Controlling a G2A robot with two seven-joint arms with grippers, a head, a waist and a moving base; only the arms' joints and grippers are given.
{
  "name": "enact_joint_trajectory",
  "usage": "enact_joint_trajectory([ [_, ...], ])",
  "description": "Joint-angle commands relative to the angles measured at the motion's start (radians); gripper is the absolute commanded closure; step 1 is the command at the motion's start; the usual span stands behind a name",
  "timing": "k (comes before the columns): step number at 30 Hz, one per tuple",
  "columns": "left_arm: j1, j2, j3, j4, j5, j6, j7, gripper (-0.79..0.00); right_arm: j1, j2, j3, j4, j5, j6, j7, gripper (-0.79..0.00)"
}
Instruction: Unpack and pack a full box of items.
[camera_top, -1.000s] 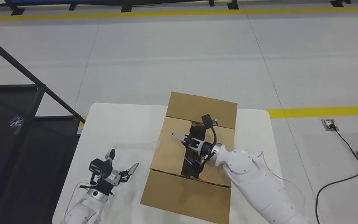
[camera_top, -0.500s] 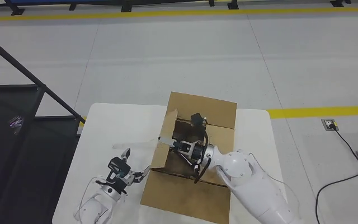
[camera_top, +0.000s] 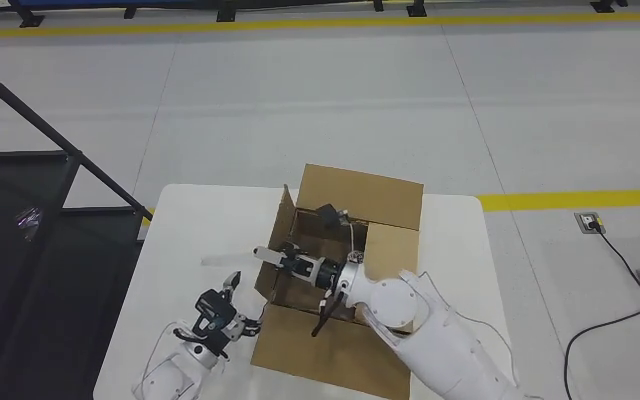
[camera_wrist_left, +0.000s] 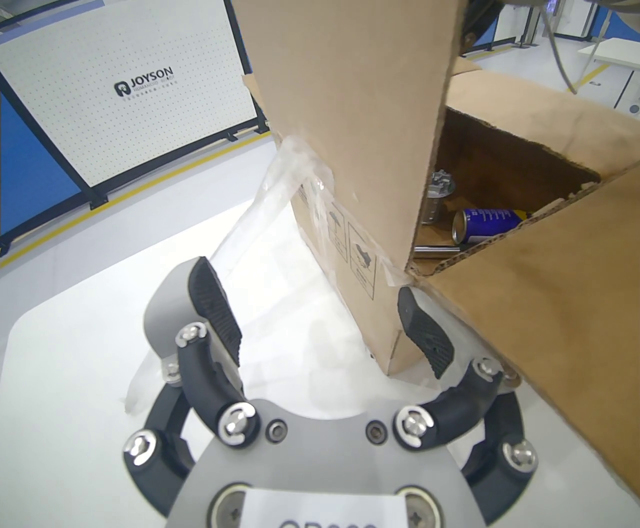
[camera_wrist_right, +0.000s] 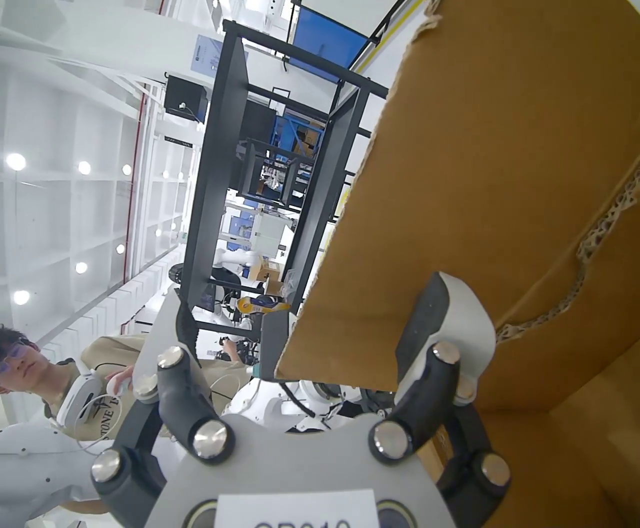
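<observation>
Presently, box (camera_top: 362, 196) sits mid-table (camera_top: 200, 230), near and far flaps laid out, left flap (camera_wrist_left: 350, 100) stood upright. Right gripper (camera_wrist_right: 305, 320): jaws spread wide astride that flap's edge, not clenched. Left gripper (camera_wrist_left: 320, 315): released, empty, near box corner. Blue can (camera_wrist_left: 487, 222) and metal part (camera_wrist_left: 435, 192) lie inside, so est. unpacking not begun, repack outstanding. Print: handling pictograms (camera_wrist_left: 350, 245) on box side, wording on can; not transcribed.

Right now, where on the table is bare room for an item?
Bare: the table's far left part, between its edge and the cardboard box. Narrow: the margin right of the box. Crowded: near left, with the left gripper and a clear plastic strip.
</observation>
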Motion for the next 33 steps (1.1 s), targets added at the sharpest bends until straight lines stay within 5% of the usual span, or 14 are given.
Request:
enact_joint_trajectory([
  [1, 0.008, 0.001, -0.001, -0.003, 0.003, 0.002, 0.009, -0.785, 0.007, -0.008, -0.007, 0.011, -0.005, 0.001, -0.019, -0.785],
  [18, 0.176, 0.020, -0.278, 0.054, -0.320, -0.010, 0.231, -0.785, 0.071, -0.108, -0.142, 0.162, -0.114, 0.028, -0.195, -0.785],
  [28, 0.205, 0.018, -0.296, 0.026, -0.342, -0.005, 0.239, -0.785, 0.099, -0.165, -0.184, 0.263, -0.153, 0.025, -0.218, -0.785],
  [33, 0.225, 0.016, -0.297, -0.060, -0.340, 0.003, 0.247, -0.785, 0.053, -0.151, -0.128, 0.196, -0.173, -0.060, -0.228, -0.785],
])
